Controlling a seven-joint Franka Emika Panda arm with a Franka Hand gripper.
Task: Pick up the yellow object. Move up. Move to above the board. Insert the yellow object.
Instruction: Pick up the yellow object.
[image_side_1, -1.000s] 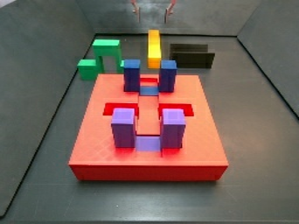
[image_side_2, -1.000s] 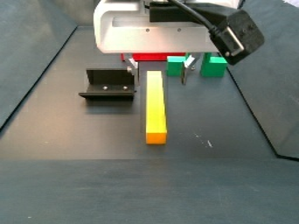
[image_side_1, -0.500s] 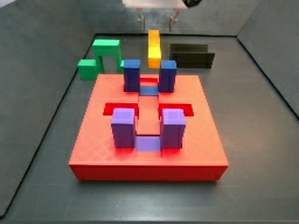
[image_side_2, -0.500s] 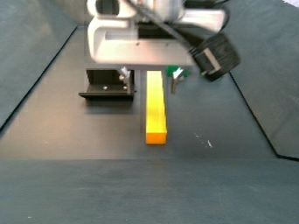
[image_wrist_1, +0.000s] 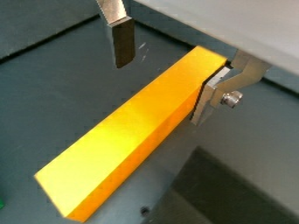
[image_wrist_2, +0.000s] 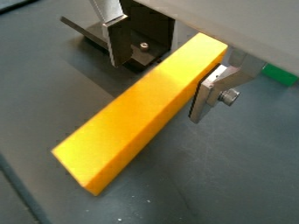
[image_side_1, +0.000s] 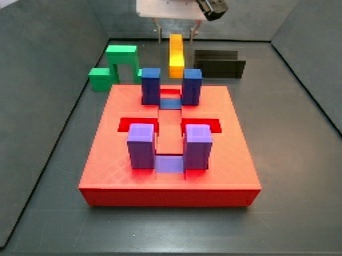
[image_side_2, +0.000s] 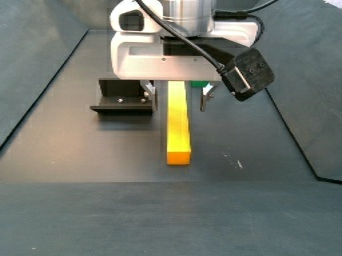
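Observation:
The yellow object is a long yellow-orange bar lying flat on the dark floor; it also shows in a side view and in both wrist views. My gripper is low over the bar's middle, open, with one finger apart from the bar and the other finger close beside it; in a wrist view the gripper straddles the bar. The red board with blue-purple posts sits nearer in a side view.
The dark fixture stands just beside the bar, also in a wrist view. A green arch block stands next to the board's far corner. A dark block lies behind the board. Sloping walls bound the floor.
The gripper has come down from high above to just over the bar's middle, with its fingers now on both sides of the bar. The bar has not moved.

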